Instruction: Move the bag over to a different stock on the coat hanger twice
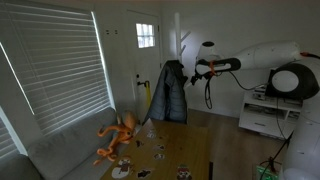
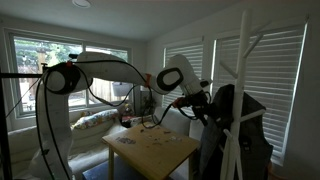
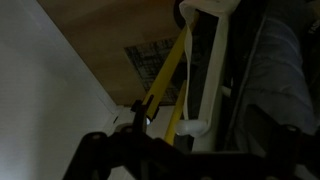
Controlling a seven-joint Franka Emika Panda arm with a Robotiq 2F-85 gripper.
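The coat hanger (image 1: 178,45) is seen in both exterior views as a slim white pole with upward pegs (image 2: 240,65). A dark jacket (image 1: 172,92) is hung on it and covers its lower half. The end effector (image 1: 200,70) is held at peg height, close at 3 o'clock of the pole in that exterior view. From the opposite side (image 2: 207,100) it is seen at 9 o'clock of the pole and close to the jacket (image 2: 248,130).

In the wrist view the pole (image 3: 205,75) is shown running up the frame. Yellow straps are seen hanging at the door behind. They are stretched at 9 o'clock of the pole, just beside it, while the jacket (image 3: 285,80) fills the 3 o'clock side. The straps are led down toward the end effector (image 3: 135,150) at 6 o'clock. Its dark fingers are apart. The bag cannot be made out.

A wooden table (image 2: 165,155) with small items is seen at 7 o'clock of the arm. An orange toy (image 1: 120,135) is laid on a grey sofa (image 1: 60,150).
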